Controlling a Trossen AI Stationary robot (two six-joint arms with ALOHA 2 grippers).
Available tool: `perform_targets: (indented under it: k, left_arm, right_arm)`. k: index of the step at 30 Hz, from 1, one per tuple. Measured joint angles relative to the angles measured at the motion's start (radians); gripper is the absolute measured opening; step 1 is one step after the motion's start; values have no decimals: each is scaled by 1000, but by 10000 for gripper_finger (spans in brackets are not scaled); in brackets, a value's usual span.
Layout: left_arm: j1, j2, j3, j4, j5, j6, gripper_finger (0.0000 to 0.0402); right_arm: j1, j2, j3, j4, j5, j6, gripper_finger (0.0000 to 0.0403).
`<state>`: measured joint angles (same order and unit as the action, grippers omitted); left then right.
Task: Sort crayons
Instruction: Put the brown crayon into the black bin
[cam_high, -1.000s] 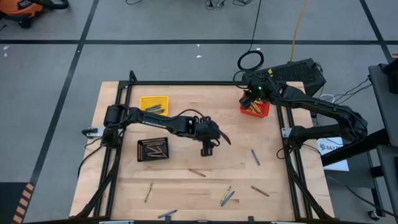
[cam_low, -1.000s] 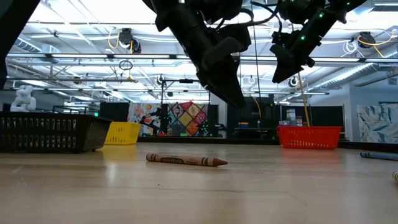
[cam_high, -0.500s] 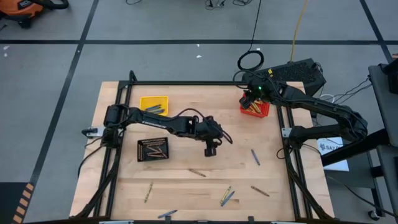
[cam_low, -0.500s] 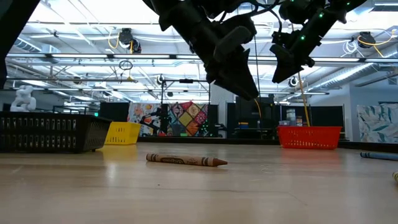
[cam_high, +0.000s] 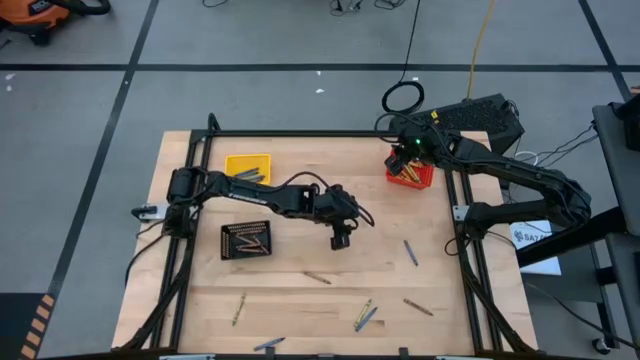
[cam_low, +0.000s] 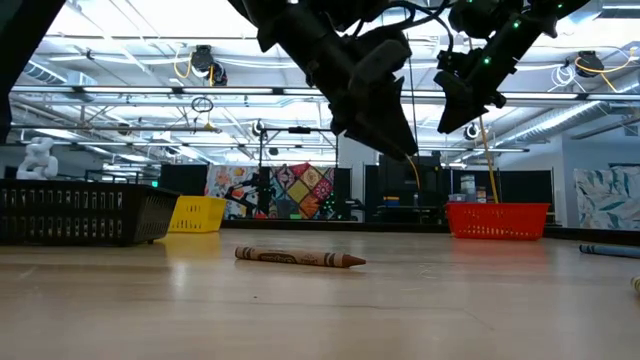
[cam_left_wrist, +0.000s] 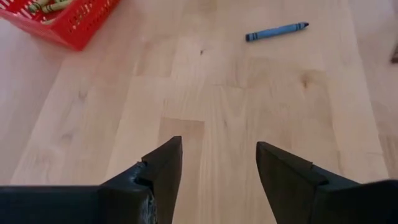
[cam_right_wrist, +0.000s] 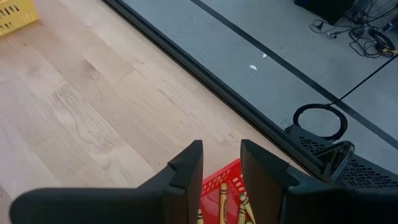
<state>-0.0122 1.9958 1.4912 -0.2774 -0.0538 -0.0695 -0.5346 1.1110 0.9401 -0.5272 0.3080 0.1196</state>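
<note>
— Two arms, so where does each sit relative to the red basket (cam_high: 411, 174)?
— Right gripper (cam_high: 404, 157) hangs directly above it, arm folded back toward the table's edge, fingers parted a little with nothing between them. Left arm stretches long across the table (cam_high: 300, 300); the left gripper (cam_high: 340, 240) is well away from the basket, pointing down, jaws about half open and empty.
— And the crayons?
— Several lie inside the red basket (cam_right_wrist: 221, 193). A blue crayon (cam_left_wrist: 277, 31) rests on bare wood near it; a brown crayon (cam_low: 299, 258) lies farther off — others scatter along the table's far side from the basket.
</note>
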Motion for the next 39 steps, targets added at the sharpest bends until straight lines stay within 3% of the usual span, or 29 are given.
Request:
perform_targets:
  k: [17, 23, 29, 39]
  left_arm:
    - [6, 6, 0, 58, 54, 78, 207]
    - [-9, 6, 0, -136, 179, 49, 207]
    - [-75, 6, 0, -390, 179, 49, 207]
    - [-216, 6, 0, -485, 151, 76, 207]
  right_arm:
    - [0, 0, 0, 1, 0, 0, 96]
    - [0, 0, 0, 23, 0, 0, 96]
    - [0, 0, 0, 30, 0, 0, 96]
    - [0, 0, 0, 30, 0, 0, 96]
